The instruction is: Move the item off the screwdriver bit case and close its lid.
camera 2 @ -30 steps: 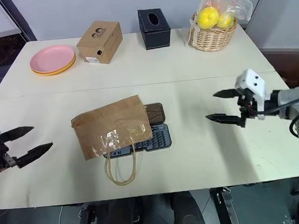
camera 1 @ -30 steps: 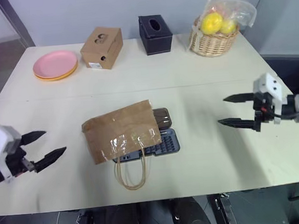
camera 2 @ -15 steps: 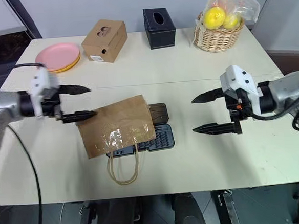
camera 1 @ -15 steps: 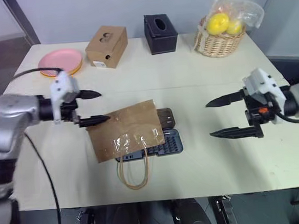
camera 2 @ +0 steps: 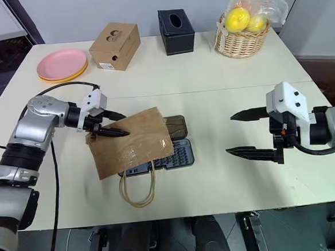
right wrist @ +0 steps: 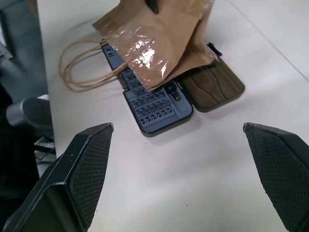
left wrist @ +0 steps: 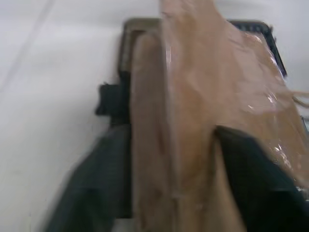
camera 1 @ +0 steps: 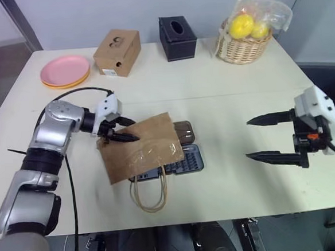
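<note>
The item, a crinkled brown paper bag with loop handles, lies over most of the open screwdriver bit case in the middle of the table. Beyond the bag's right edge I see the rows of bits and the smoky brown lid lying flat. My left gripper is at the bag's far left corner, closing on the paper. In the left wrist view the bag bunches between the two black fingers. My right gripper hovers wide open well to the right of the case, holding nothing.
Along the far edge of the table stand pink plates, a cardboard box with two holes, a black tissue box and a wicker basket of yellow fruit.
My left arm swung in from the table's near left to the bag's corner, and its jaws narrowed onto the paper. The right gripper drew back to the right, still open.
</note>
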Tool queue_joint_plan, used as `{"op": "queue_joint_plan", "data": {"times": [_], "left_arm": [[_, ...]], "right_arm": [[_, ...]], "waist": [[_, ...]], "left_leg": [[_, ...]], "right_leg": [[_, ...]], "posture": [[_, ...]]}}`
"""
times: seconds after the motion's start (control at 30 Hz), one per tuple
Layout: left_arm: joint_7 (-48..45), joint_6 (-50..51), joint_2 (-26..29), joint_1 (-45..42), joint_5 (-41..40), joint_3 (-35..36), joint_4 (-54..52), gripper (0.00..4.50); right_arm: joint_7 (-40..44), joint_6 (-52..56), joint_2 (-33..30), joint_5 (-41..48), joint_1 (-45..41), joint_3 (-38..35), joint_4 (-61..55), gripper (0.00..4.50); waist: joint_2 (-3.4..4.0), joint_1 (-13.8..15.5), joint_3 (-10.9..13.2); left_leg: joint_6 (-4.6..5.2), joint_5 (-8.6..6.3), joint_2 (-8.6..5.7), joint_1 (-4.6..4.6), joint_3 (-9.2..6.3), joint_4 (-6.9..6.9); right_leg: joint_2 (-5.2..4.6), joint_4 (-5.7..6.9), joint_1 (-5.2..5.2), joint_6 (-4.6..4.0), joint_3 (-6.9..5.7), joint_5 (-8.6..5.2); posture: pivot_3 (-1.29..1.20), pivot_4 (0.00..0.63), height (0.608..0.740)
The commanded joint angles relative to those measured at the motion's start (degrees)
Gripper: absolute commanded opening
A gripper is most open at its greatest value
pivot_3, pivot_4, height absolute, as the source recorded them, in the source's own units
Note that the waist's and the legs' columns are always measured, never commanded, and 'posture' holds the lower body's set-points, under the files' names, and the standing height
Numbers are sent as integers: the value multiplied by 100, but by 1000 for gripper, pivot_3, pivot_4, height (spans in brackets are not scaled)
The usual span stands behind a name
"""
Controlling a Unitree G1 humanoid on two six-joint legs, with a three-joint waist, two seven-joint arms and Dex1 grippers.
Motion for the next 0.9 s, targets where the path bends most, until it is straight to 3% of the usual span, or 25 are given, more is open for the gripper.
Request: {"op": "queue_joint_plan", "data": {"times": [0.03, 0.07, 0.2, 0.33, 0.5, 0.67, 0.77, 0.9], "left_arm": [[-5, -172, 165, -42, 115, 202, -2, 540], [14, -134, 287, 14, 132, 263, -59, 12], [-1, 77, 902, 349, 66, 578, -444, 12], [362, 471, 1876, 1298, -180, 1543, -1055, 12], [1068, 670, 2529, 2762, -239, 2860, -1208, 12], [2153, 542, 2500, 3725, -126, 3923, -578, 12], [2313, 724, 2373, 3934, -359, 4207, -591, 12], [2043, 1439, 2172, 3966, -1111, 4448, -1374, 12]], "right_arm": [[-107, -113, 16, 96, -17, -215, -110, 4500], [-131, -169, 30, 68, -46, -154, -51, 4500], [-212, -355, 65, -20, -153, 109, 122, 4500], [-203, -582, 140, -78, -359, 499, 288, 4500], [-201, -783, 239, -216, -670, 917, 582, 4500], [-163, -982, 407, -420, -978, 1387, 817, 4500], [-123, -1080, 452, -544, -1088, 1555, 918, 4500], [-70, -1123, 472, -604, -1284, 1666, 1083, 4500]], "waist": [[0, -17, 0], [0, -25, 0], [-1, -72, 0], [-4, -108, 3], [-3, -68, 4], [-6, -52, 4], [-6, -31, 4], [-8, -11, 4]], "left_leg": [[0, 0, 0, 1, -1, 0], [0, 0, 0, 1, -5, 1], [0, 0, 7, 9, -14, 0], [1, -1, 20, 9, -14, 0], [0, 0, 28, 13, -10, 2], [0, 0, 31, 15, -10, 2], [0, 0, 29, 14, -8, 2], [-3, 1, 27, 14, -7, 3]], "right_leg": [[0, 2, 0, 1, 0, 0], [0, 3, 0, 1, 0, 0], [2, 17, -5, 1, 2, 0], [4, 45, -20, -1, 9, -3], [0, 53, -22, -2, 8, -4], [-5, 54, -22, -4, 4, -4], [-8, 54, -22, -3, 4, -4], [-12, 54, -20, -4, 3, -4]], "posture": [[0, 150, 740], [0, 150, 740], [0, 150, 740], [0, 150, 740], [0, 150, 740], [0, 150, 740], [0, 150, 740], [0, 150, 740]]}}
